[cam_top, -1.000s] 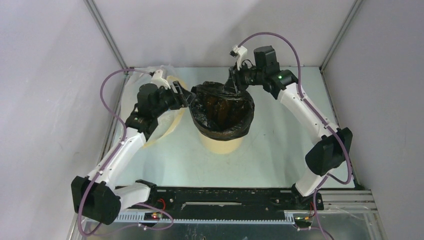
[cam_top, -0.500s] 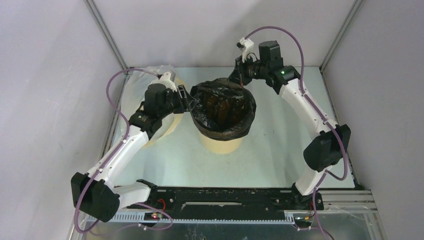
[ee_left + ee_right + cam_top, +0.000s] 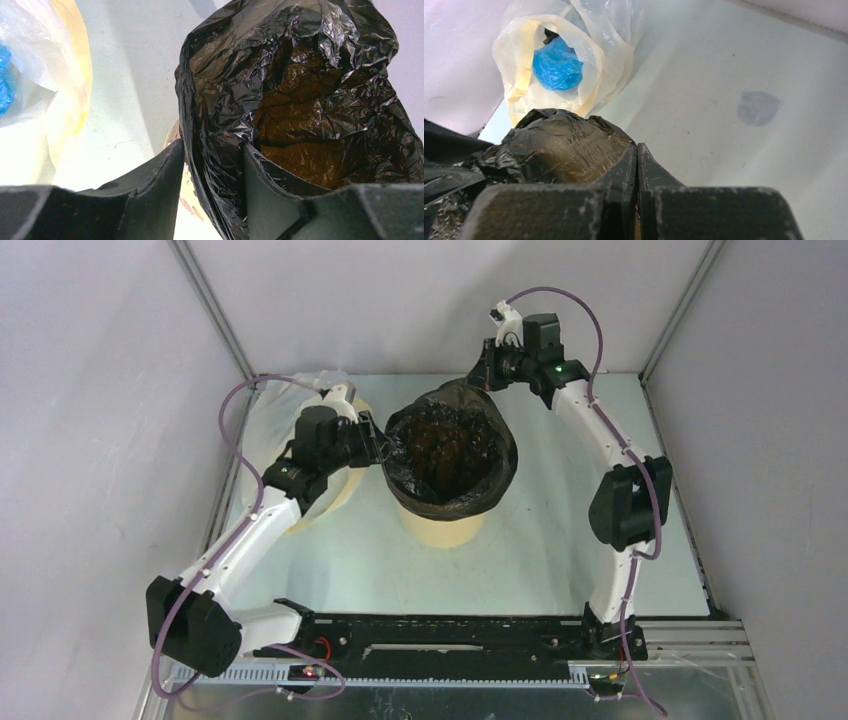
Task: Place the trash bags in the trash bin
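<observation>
Trash bags (image 3: 300, 100) fill left tool's (image 3: 214, 146) grip (wrist view).

a large black bag of thin, glossy, crinkled plastic film (image 3: 300, 75) fills the middle and right of the view, its mouth gaping. the inner film shows brownish where light comes through. at the bottom, the left tool (image 3: 212, 150) has its two dark fingers (image 3: 150, 190) on either side of the bag's near edge, a bunched fold of film filling the gap between them. a pale speckled sliver (image 3: 187, 192) shows low in that gap, too little to identify. at the left edge lies a clear translucent plastic bag (image 3: 30, 60) with a pale-yellow band (image 3: 80, 75) and a blue lump (image 3: 4, 80) inside. between the two bags, the pale tabletop (image 3: 135, 75) shows.
</observation>
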Controlling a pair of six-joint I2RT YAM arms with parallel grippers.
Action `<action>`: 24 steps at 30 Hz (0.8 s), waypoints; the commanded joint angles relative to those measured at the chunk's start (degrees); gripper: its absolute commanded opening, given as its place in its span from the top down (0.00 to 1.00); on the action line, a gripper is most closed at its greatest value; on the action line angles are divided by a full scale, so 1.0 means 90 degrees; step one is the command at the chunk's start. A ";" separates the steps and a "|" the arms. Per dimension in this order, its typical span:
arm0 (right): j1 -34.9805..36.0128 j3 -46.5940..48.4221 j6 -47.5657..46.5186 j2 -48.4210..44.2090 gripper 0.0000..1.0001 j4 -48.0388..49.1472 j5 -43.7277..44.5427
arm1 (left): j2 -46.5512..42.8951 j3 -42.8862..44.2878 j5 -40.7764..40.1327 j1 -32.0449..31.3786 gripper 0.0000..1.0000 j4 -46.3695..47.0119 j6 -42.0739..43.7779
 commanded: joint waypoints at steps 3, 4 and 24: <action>-0.0168 0.0308 0.0562 0.0584 1.00 0.0398 -0.0180 | -0.0006 0.0221 -0.0120 -0.0048 0.48 -0.0003 0.0172; -0.0180 0.0301 0.0574 0.0685 1.00 0.0362 -0.0208 | -0.0016 0.0211 -0.0128 -0.0049 0.48 -0.0003 0.0169; -0.0402 -0.0358 0.0748 0.0087 0.59 0.0153 0.0150 | -0.0480 0.0133 -0.0178 -0.0066 0.38 0.0018 0.0069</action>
